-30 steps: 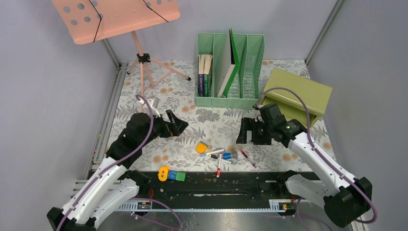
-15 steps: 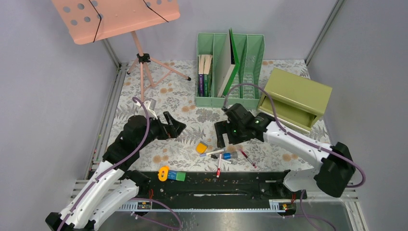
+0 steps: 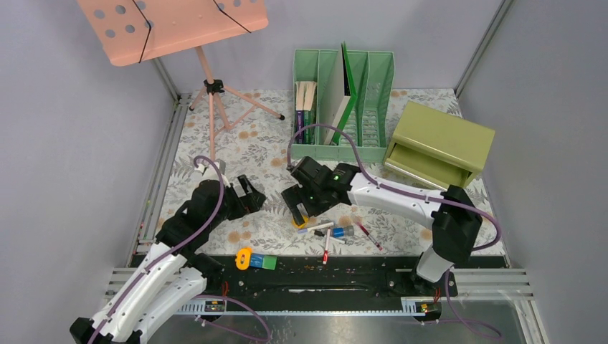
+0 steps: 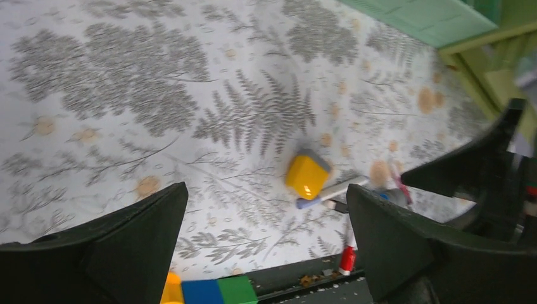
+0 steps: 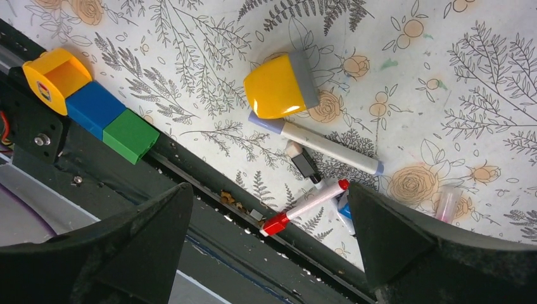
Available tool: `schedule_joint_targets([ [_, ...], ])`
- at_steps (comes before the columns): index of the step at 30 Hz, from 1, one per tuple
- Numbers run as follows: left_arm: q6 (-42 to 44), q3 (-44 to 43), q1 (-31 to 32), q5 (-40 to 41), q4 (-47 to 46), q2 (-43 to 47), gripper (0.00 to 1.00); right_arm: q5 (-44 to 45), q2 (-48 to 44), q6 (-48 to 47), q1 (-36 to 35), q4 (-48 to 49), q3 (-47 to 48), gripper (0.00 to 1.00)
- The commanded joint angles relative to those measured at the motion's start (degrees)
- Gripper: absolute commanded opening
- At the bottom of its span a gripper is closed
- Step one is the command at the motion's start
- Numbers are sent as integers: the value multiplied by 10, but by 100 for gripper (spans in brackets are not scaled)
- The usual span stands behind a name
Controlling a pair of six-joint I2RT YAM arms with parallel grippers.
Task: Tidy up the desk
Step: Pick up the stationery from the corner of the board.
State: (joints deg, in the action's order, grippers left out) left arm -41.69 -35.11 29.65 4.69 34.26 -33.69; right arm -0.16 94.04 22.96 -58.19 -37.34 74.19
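Right gripper (image 3: 300,209) hovers low over yellow-grey piece (image 5: 282,85), jaws spread wide, nothing between them. Left gripper (image 3: 252,192) gapes wide too, empty, above bare cloth to the left. Desk (image 3: 265,154) lies flat ahead of both arm bases, rails around it. White marker (image 5: 326,144) touches yellow-grey piece; red-capped pen (image 5: 307,206) just beyond. 3 joined blocks (image 5: 95,104) at desk's near edge. Green file rack (image 3: 343,107) and olive drawer box (image 3: 439,147) at far side.

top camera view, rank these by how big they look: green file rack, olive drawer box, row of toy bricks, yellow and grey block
1. green file rack (it stands tall, so nearer the camera, which may flatter it)
2. olive drawer box
3. row of toy bricks
4. yellow and grey block
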Motion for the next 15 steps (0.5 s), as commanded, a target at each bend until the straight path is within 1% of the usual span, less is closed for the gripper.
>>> schedule_joint_targets([
  [1,-27,-10,-3,93,67,6,99,25,21,-25,-10,-16,27,99],
  [4,-30,-9,-3,111,84,6,99,29,37,-35,-16,-13,35,99],
  [15,-35,-6,-3,104,93,9,99,43,137,-79,-38,-30,104,95],
])
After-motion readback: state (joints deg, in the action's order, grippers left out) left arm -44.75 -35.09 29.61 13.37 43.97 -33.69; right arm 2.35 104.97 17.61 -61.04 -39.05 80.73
